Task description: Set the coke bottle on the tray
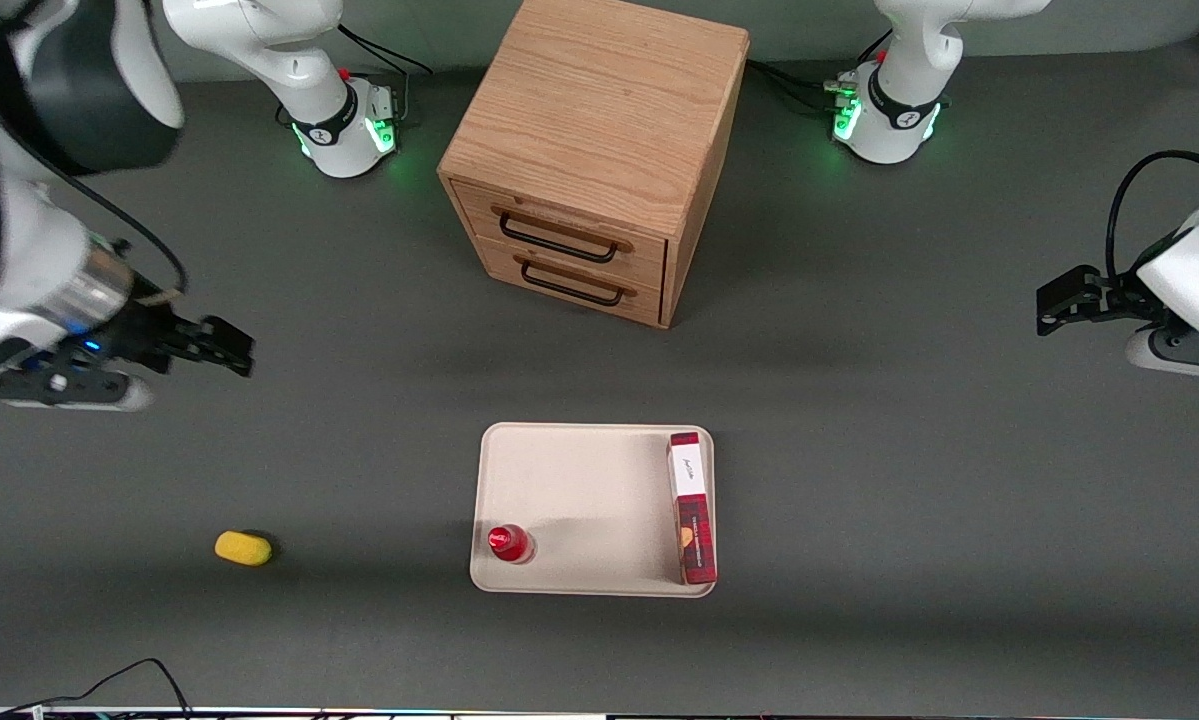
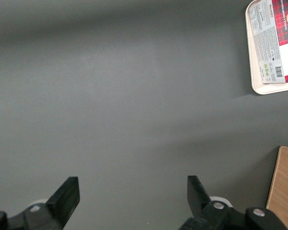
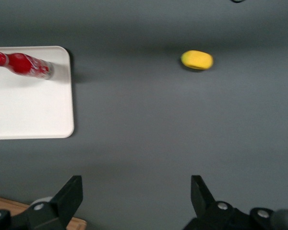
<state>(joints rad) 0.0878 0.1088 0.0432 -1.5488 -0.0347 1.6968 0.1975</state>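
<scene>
Bottle (image 1: 508, 543) on tray (image 1: 579, 490) — gripper (image 1: 221, 350) apart

White arm (image 1: 19, 250) with silver wrist band, black cables, and black gripper (image 1: 224, 350) jaws.

Gripper (image 1: 234, 352) jaws apart, well off tray (image 1: 569, 480); bare surface (image 1: 359, 450) between. Box (image 1: 691, 505) crowds tray's parked-arm edge; bottle (image 1: 508, 543) at working-arm corner.

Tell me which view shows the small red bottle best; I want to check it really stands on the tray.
The right wrist view: the small red bottle shows side-on, base on the cream tray. The front view shows mainly its cap, near the tray's rim; the left wrist view misses it. The open gripper hangs over bare table toward the working arm's end.
</scene>
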